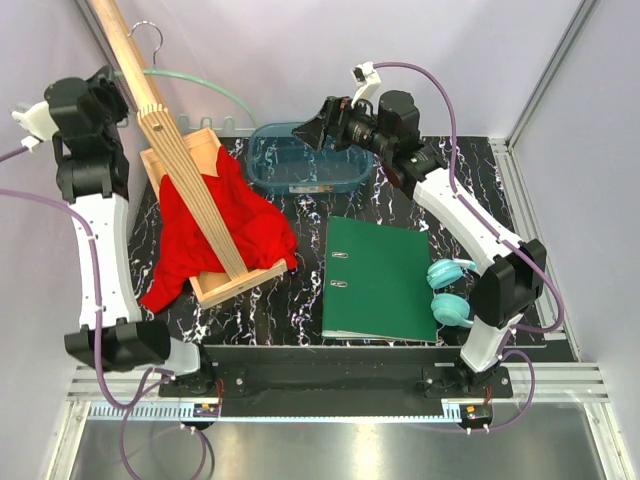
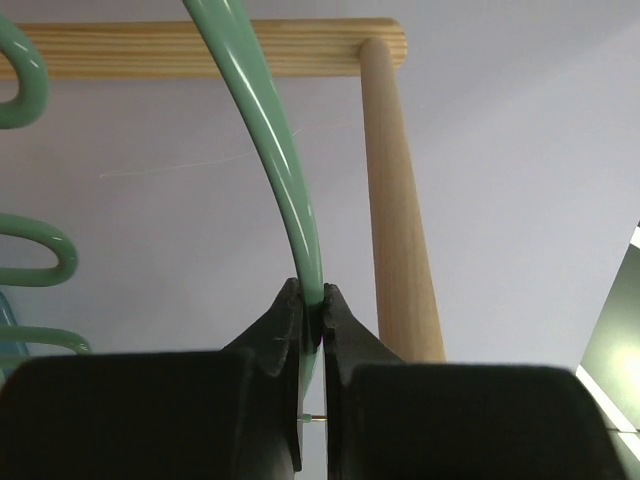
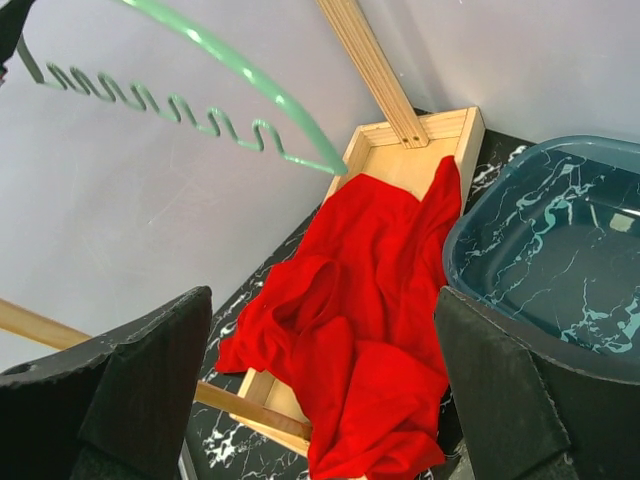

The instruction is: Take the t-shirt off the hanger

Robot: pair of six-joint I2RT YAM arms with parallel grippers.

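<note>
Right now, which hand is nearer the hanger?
Left. The left hand is shut on the hanger; the right hand hangs open near the blue tub, apart from the hanger.

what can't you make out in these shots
- hanger: left wrist view, the hook and most of the frame run off the top and left edges
- t-shirt label: no view shows it; folds may cover it
- stand base: top view, mostly under the t-shirt
- headphones: top view, band behind the right arm
</note>
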